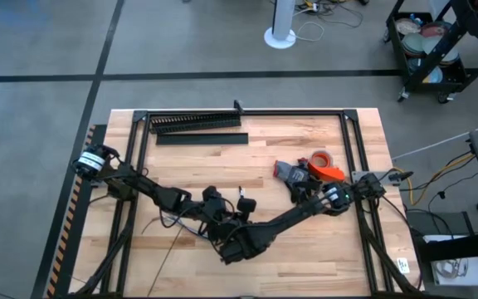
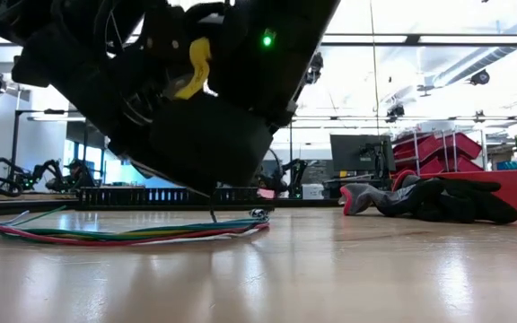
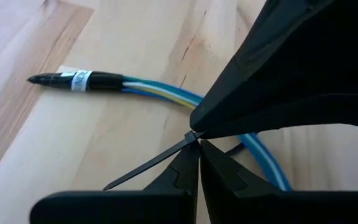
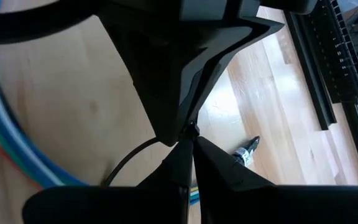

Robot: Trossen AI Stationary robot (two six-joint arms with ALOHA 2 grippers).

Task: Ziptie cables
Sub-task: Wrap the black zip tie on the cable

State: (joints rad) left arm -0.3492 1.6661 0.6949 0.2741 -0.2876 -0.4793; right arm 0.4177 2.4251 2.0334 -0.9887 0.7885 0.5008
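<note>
The cables [image 3: 166, 93] are coloured wires, blue, yellow and white, joined in a dark end [image 3: 73, 81]. They lie on the table in the left wrist view and show as a flat bundle [image 2: 133, 233] in the low view. A thin dark ziptie [image 3: 145, 165] runs out from the point where both grippers meet tip to tip over the table's near middle. My left gripper [image 3: 197, 148] is shut on it. My right gripper [image 4: 191, 142] is shut on it too, and the strip [image 4: 126, 158] curves away there. Arm bodies hide most of the rest. My left gripper pinches the ziptie at one end [image 3: 188, 138] between its two fingertips. The free length slants away over the wood, clear of the cables. My right gripper pinches the same strip with its fingertips, close to the left gripper's hold [image 4: 178, 140]. From there the strip bends away in a curve above the table.
A long black comb-toothed duct [image 1: 196, 123] and a flat black bar [image 1: 202, 139] lie at the far edge. A red tape roll [image 1: 320, 158], an orange tool [image 1: 330, 173] and dark gloves [image 2: 420, 199] sit at the right. Black rails [image 1: 351, 166] frame the table.
</note>
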